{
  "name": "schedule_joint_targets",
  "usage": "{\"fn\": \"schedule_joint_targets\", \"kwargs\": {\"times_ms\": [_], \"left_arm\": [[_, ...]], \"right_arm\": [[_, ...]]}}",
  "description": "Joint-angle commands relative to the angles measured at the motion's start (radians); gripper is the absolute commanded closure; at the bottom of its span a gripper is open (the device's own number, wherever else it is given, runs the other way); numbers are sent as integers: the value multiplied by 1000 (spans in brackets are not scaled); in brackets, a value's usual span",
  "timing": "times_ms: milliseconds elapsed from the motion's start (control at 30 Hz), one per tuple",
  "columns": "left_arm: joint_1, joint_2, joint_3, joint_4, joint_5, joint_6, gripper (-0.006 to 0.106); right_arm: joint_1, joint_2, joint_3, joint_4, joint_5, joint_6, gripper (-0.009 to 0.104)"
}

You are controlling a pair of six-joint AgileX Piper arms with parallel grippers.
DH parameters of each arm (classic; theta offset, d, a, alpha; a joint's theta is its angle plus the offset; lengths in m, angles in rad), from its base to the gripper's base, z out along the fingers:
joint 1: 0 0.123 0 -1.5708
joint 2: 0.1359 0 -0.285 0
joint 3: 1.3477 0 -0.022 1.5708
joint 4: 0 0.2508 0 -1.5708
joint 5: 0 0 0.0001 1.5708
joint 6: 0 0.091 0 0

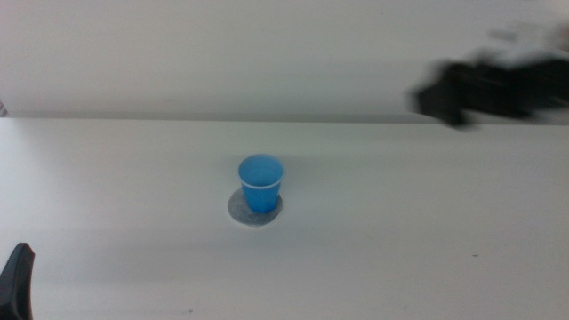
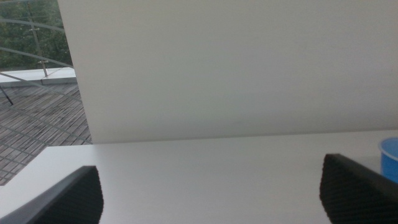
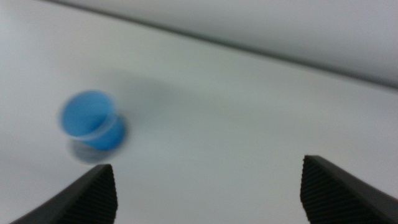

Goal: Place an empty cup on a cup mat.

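On the tabletop (image 1: 107,196) we see the cup (image 1: 260,183) upright on the cup mat (image 1: 255,211), our right tool (image 3: 208,186) spread wide well apart, left tool (image 2: 211,193) wide, waiting.

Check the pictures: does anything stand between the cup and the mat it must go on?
Nothing does. The cup already stands upright on the mat. The right gripper hangs far off, jaws open; the left gripper waits at the table's near edge, jaws open.
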Motion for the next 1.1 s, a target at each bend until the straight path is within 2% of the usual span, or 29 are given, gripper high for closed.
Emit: {"fn": "schedule_joint_targets", "kwargs": {"times_ms": [0, 133, 233, 333, 500, 933, 967, 1067], "left_arm": [[-8, -40, 41, 0, -12, 0, 7], [-8, -40, 41, 0, -12, 0, 7], [-8, -40, 41, 0, -12, 0, 7], [-8, -40, 41, 0, -12, 0, 7], [-8, -40, 41, 0, -12, 0, 7], [-8, -40, 41, 0, -12, 0, 7], [-8, -40, 41, 0, -12, 0, 7], [-8, -40, 41, 0, -12, 0, 7]], "right_arm": [[-70, -182, 160, 17, -79, -101, 16], [-228, -490, 396, -6, -136, -130, 15], [-298, -704, 530, -24, -139, -130, 9], [-314, -875, 648, -47, -150, -126, 2], [-314, -1093, 751, -69, -156, -126, 2], [-314, -1274, 782, -78, -167, -107, 2], [-314, -1274, 793, -96, -181, -101, 2], [-345, -1274, 862, -94, -295, -71, 2]]}}
